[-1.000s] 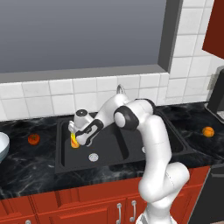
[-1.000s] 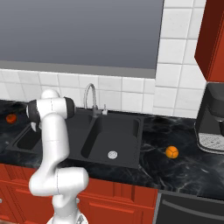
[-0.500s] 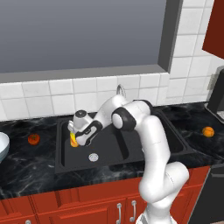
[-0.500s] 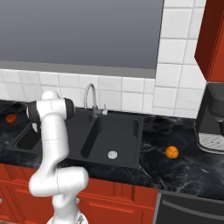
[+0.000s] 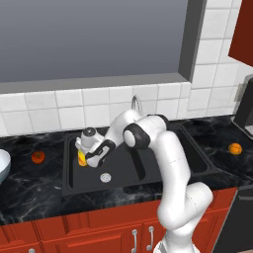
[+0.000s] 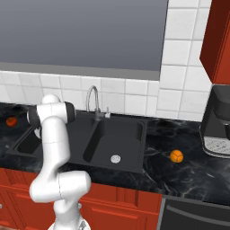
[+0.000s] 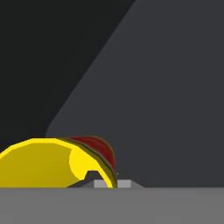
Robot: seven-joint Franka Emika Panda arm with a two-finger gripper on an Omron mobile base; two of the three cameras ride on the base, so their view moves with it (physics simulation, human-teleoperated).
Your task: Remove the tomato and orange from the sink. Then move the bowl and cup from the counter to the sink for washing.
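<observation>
My gripper (image 5: 87,158) is down in the left basin of the black sink (image 5: 148,186), shut on the yellow cup (image 5: 81,158). In the hand view the cup (image 7: 39,164) lies right at my fingertips, its red mark (image 7: 99,151) facing up, with the dark basin floor behind. The tomato (image 5: 38,157) rests on the counter left of the sink, and the orange (image 5: 235,148) on the counter to its right. At the far left edge the pale bowl (image 5: 2,166) is partly cut off. From the right base view I see the tomato (image 6: 11,121), the orange (image 6: 176,156) and the sink (image 6: 134,152).
A curved steel faucet (image 6: 92,97) stands behind the divider between the basins. A coffee machine (image 6: 219,122) sits on the counter at the far right. White tiles and a window back the counter; red cabinets run below.
</observation>
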